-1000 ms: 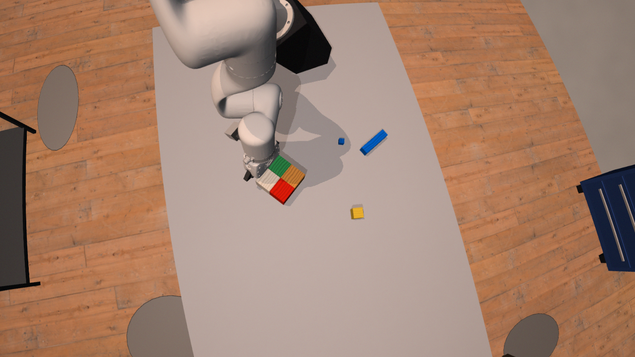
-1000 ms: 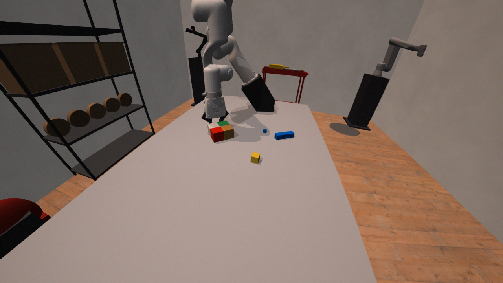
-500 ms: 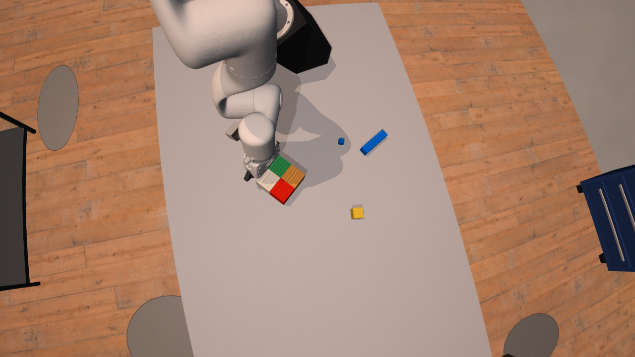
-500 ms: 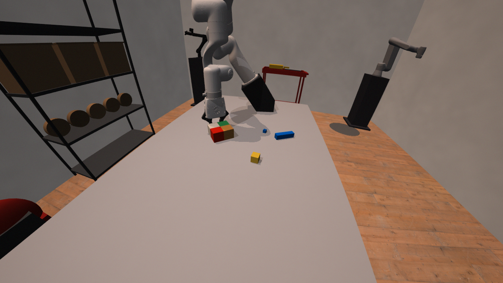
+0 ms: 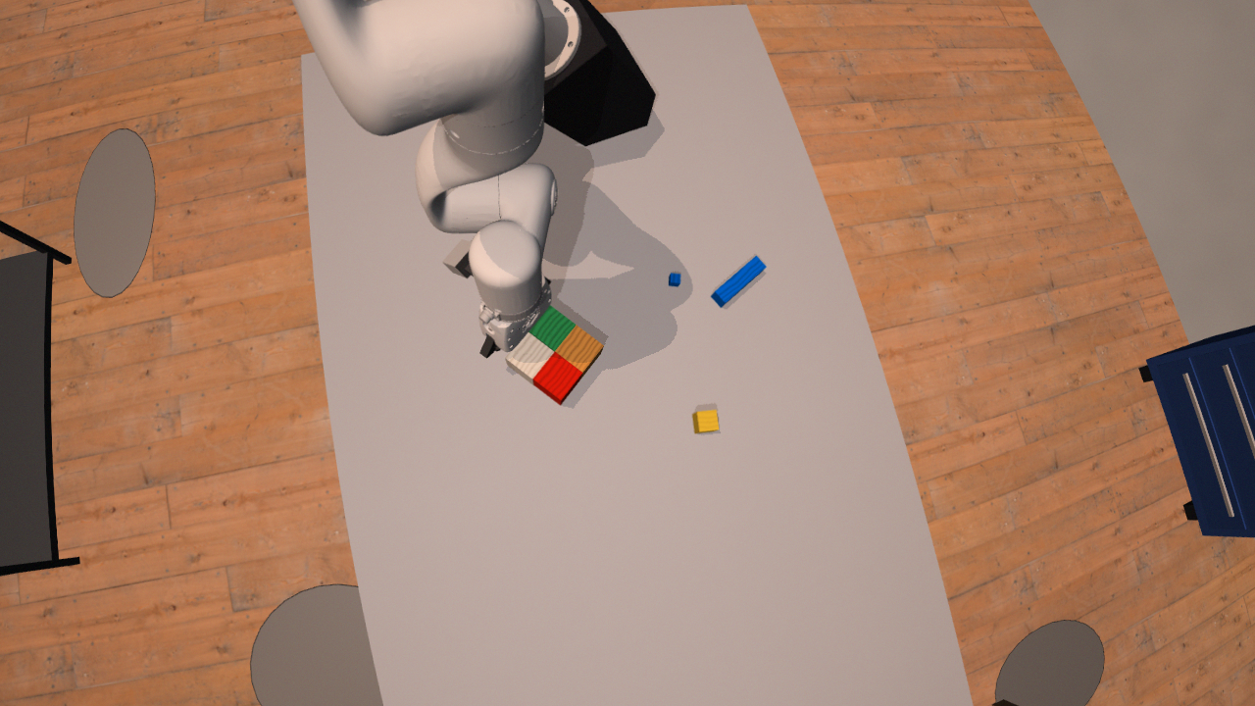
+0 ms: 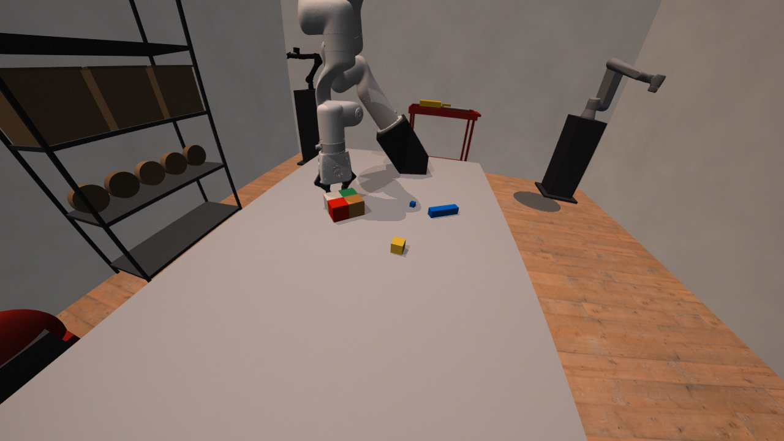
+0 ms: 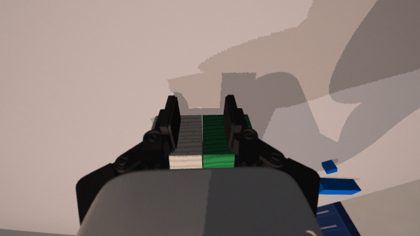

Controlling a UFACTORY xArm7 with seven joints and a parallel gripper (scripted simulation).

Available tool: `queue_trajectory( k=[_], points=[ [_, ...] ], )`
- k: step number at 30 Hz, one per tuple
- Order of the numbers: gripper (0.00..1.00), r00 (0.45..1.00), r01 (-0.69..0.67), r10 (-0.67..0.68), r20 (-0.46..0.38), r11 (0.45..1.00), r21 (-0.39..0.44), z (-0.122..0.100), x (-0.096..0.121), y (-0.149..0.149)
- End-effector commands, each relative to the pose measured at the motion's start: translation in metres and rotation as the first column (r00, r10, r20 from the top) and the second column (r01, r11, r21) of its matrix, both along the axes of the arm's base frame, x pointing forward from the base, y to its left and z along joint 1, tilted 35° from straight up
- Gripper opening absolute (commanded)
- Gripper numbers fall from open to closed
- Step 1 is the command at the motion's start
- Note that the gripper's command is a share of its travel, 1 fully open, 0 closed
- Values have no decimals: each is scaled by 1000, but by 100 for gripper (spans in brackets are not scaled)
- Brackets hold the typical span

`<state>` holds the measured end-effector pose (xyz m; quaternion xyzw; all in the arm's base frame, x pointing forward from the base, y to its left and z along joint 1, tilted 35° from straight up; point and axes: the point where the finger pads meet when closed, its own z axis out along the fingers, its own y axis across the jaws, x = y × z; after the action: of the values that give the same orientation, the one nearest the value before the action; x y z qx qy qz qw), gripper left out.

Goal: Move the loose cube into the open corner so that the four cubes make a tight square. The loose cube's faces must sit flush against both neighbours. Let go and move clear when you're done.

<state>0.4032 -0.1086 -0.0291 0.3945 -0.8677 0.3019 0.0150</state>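
Four cubes sit together as a tight square on the grey table (image 5: 527, 544) (image 6: 274, 329): white (image 5: 529, 353) (image 6: 330, 195) (image 7: 186, 161), green (image 5: 552, 327) (image 6: 346, 192) (image 7: 218, 160), orange (image 5: 579, 347) (image 6: 356, 204) and red (image 5: 559, 375) (image 6: 338, 209). My gripper (image 5: 502, 338) (image 6: 334, 185) (image 7: 201, 107) stands low at the square's back left side. Its fingers are half apart and hold nothing. In the wrist view one finger rests against the white cube's outer face and the other against the green cube's. The orange and red cubes are hidden in the wrist view.
A small blue cube (image 5: 674, 278) (image 6: 412, 204) (image 7: 329, 166) and a blue bar (image 5: 737, 280) (image 6: 443, 209) (image 7: 338, 187) lie to the right of the square. A yellow cube (image 5: 706, 421) (image 6: 397, 245) lies nearer the front. A dark blue bin (image 5: 1215, 429) stands off the table's right edge.
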Motion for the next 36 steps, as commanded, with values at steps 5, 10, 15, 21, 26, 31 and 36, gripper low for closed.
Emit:
queue_trajectory(
  k=[5,10,15,21,26,31,36],
  points=[
    [49,1000,-1,1,1,1000,1,2,-3,-3],
    [49,1000,-1,1,1,1000,1,2,-4,-4],
    [49,1000,-1,1,1,1000,1,2,-4,-4],
    [49,1000,-1,1,1,1000,1,4,-5,-3],
    [49,1000,-1,1,1,1000,1,9,-6,0],
    [49,1000,-1,1,1,1000,1,17,-8,6],
    [49,1000,-1,1,1,1000,1,28,-11,13]
  ],
)
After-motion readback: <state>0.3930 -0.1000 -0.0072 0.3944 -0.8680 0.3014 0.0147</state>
